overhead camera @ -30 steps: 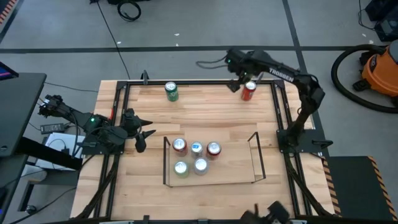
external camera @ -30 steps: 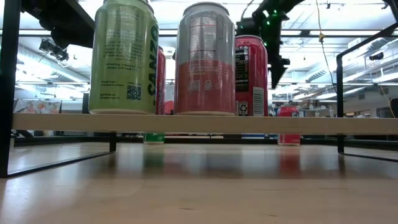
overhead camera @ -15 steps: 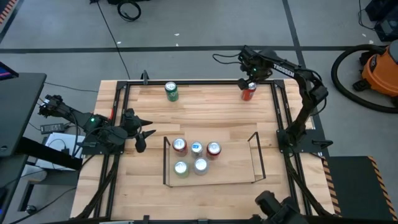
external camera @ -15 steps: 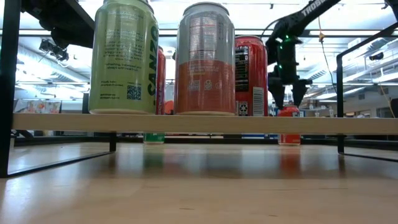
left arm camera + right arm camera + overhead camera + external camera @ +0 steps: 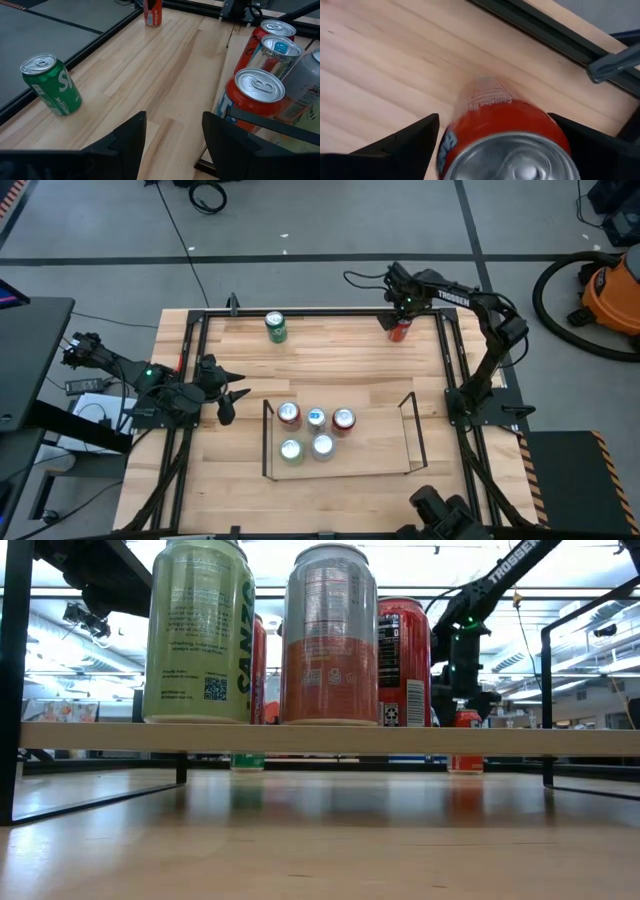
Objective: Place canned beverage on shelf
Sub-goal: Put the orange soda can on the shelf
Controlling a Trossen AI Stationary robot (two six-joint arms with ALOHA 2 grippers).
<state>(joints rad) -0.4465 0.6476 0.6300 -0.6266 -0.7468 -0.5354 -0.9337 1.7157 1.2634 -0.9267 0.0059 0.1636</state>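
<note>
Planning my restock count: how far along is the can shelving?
Done: five cans stand on the shelf. In hand: the open right gripper straddles the red can at the table's far right, not yet closed. Left: the green can. The left gripper waits beside the shelf.

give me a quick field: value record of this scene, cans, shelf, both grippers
shelf: black rod frame, wood floor, near middle of table
cans on shelf: five, grouped at its left end
green can: upright, far edge of table, off shelf
red can: upright, far right corner
right gripper: open, fingers either side of red can's top
left gripper: at table's left, holds nothing
</note>
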